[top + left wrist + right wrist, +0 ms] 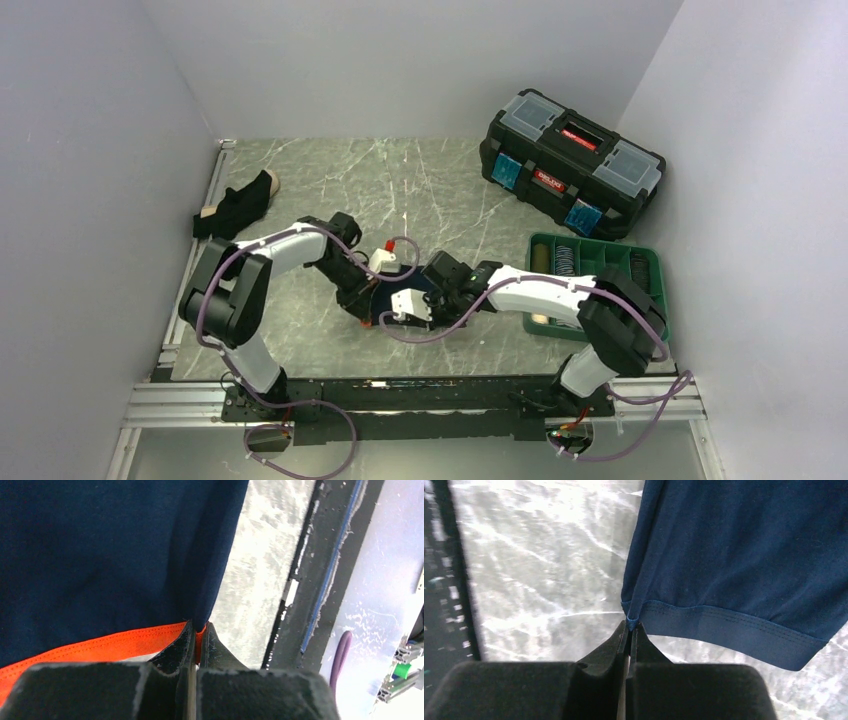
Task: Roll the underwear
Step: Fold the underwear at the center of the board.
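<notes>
Top: both arms converge mid-bench (450,190) on the navy underwear (400,288), cloth mostly hidden under the wrists. Black underwear (235,205) sits far left, well apart.

Left wrist: left end effector (196,630) clamped on the orange waistband (90,647) corner. Rest of the garment is cut off.

Right wrist: right end effector (630,627) pinching the leg hem corner. Likely light, limp and stretchy, so grip stitched edges.
</notes>
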Robot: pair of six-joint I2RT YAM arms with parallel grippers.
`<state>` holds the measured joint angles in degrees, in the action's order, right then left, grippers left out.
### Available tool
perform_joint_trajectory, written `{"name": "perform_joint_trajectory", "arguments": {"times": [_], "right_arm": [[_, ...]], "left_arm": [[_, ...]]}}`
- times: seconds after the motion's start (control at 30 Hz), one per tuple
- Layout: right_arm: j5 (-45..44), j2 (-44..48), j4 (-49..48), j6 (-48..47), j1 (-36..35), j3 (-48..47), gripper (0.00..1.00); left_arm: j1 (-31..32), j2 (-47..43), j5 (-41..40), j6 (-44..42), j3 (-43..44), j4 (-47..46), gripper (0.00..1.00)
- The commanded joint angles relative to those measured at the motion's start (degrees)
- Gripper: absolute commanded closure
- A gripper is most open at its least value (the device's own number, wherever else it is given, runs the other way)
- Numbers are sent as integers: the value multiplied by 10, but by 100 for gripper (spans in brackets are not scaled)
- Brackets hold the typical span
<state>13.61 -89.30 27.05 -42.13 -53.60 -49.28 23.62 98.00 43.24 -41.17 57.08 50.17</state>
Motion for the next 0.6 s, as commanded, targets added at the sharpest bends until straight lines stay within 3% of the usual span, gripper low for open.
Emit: {"name": "perform_joint_trajectory", "arguments": {"times": [0.0,0.2,0.4,0.57], "right_arm": [[78,35,89,38,0,-34,100],[150,41,135,55,30,-63,100],[272,-38,241,25,139,-178,100],[307,-108,305,-6,189,-265,100]], "left_arm": [[39,-42,-8,-36,-16,57,100],[55,-43,8,-60,18,124,100],[18,22,46,-99,97,185,100],[-24,103,78,-127,194,247,100]]}}
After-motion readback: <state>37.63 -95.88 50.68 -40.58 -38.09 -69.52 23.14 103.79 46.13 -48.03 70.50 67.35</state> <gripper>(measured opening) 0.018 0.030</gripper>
